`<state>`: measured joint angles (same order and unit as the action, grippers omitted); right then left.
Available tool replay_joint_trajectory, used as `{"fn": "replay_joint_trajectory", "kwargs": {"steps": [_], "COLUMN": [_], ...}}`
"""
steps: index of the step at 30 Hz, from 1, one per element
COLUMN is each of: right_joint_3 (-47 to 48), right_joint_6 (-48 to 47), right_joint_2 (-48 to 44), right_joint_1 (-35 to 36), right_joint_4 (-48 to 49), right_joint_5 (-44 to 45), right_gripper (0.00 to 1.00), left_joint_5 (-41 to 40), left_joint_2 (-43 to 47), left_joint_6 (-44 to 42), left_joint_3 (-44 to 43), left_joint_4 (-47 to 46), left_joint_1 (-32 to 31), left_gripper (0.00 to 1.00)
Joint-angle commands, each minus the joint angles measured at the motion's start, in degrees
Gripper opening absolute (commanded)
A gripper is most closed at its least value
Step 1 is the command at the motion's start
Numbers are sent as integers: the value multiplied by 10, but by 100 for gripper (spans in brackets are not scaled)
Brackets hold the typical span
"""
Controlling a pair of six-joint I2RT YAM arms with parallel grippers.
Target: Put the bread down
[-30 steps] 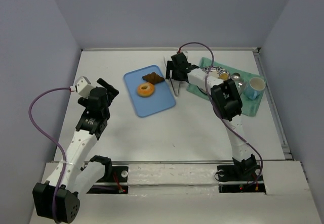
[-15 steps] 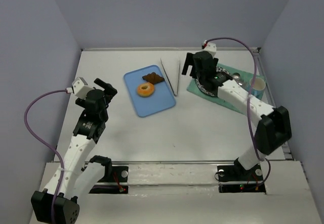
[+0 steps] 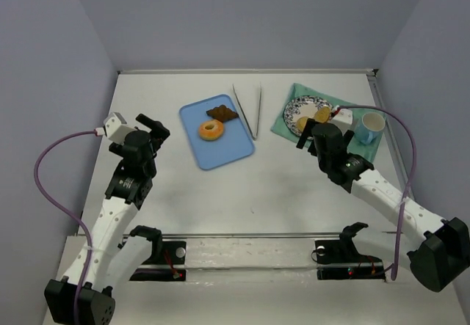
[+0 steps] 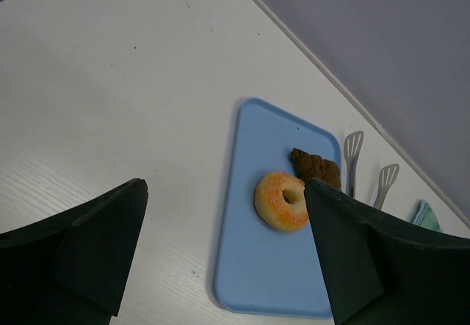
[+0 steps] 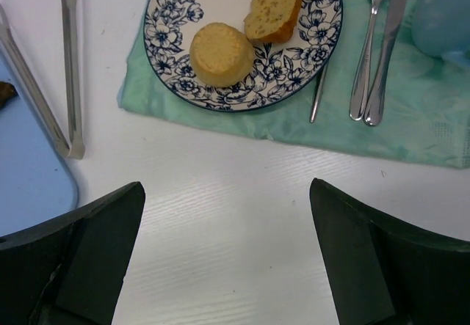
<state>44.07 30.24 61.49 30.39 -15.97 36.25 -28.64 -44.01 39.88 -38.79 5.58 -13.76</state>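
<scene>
A round bun (image 5: 220,53) and a bread slice (image 5: 275,6) lie on a blue-patterned plate (image 5: 170,33), which also shows in the top view (image 3: 296,108). A glazed doughnut (image 3: 211,130) (image 4: 283,200) and a brown pastry (image 3: 220,112) (image 4: 316,168) lie on a blue tray (image 3: 220,152) (image 4: 257,266). My right gripper (image 3: 308,136) (image 5: 228,259) is open and empty over bare table, near the plate's front. My left gripper (image 3: 153,128) (image 4: 224,259) is open and empty, left of the tray.
Metal tongs (image 3: 248,110) lie between tray and plate. The plate sits on a green cloth (image 3: 367,149) with a fork and knife (image 5: 374,46) and a light blue cup (image 3: 371,125). Walls enclose the table on three sides.
My right arm has drawn back from over the plate toward the near right. The plate with the breads is now uncovered. My left arm has barely moved.
</scene>
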Motion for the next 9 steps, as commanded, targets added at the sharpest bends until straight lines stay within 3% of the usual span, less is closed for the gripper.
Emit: {"fn": "replay_joint_trajectory", "kwargs": {"steps": [1,9], "right_joint_3": [13,4], "right_joint_6": [7,4], "right_joint_2": [-29,-46], "right_joint_1": [-1,-1], "right_joint_4": [31,51], "right_joint_5": [18,25], "right_gripper": [100,100], "left_joint_5": [-11,-13], "left_joint_2": [10,4], "left_joint_6": [-2,-2], "left_joint_3": [6,6], "left_joint_4": [-19,-21], "left_joint_1": [3,3], "left_gripper": [99,99]}}
